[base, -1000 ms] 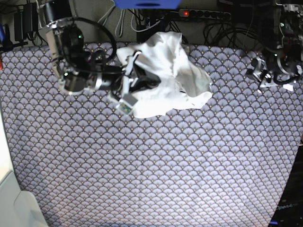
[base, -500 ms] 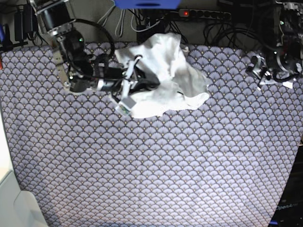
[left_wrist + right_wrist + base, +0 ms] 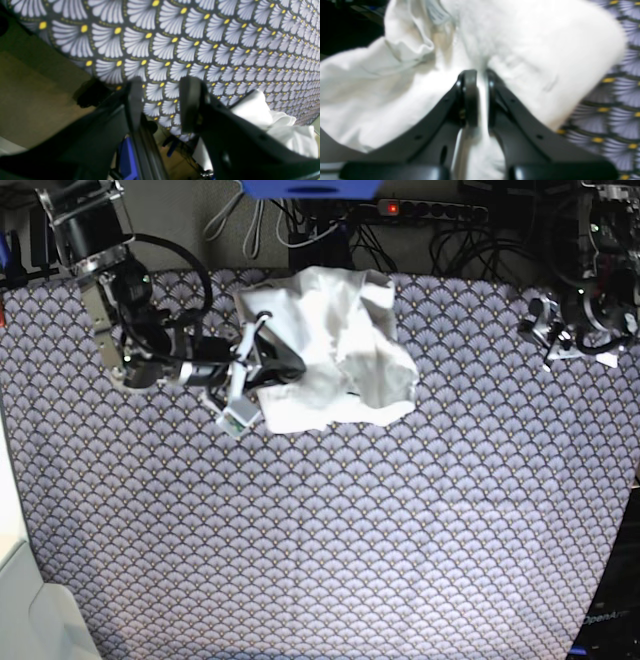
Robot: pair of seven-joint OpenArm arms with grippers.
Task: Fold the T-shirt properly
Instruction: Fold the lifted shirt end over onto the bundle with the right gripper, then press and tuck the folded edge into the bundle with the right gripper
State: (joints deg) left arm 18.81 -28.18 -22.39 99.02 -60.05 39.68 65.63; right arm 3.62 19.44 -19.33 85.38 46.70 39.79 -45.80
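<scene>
The white T-shirt (image 3: 340, 345) lies crumpled in a heap at the far middle of the patterned table. My right gripper (image 3: 288, 370) reaches into its left side. In the right wrist view the right gripper (image 3: 481, 82) is shut on a fold of the T-shirt (image 3: 395, 82), and cloth shows between its dark fingers (image 3: 470, 100). My left gripper (image 3: 548, 338) hangs over the table's far right edge, well away from the shirt. In the left wrist view the left gripper (image 3: 160, 100) is open with only tablecloth between its fingers, and the T-shirt (image 3: 280, 125) shows far off at the right.
A fan-patterned cloth (image 3: 350, 530) covers the table. Cables and a power strip (image 3: 430, 210) run behind the far edge. A blue object (image 3: 310, 188) sits at the top. A white surface (image 3: 30, 620) fills the lower left corner.
My right arm has drawn back to the left, dragging the T-shirt with it, so the heap sits further left and is more bunched. The left arm has not moved.
</scene>
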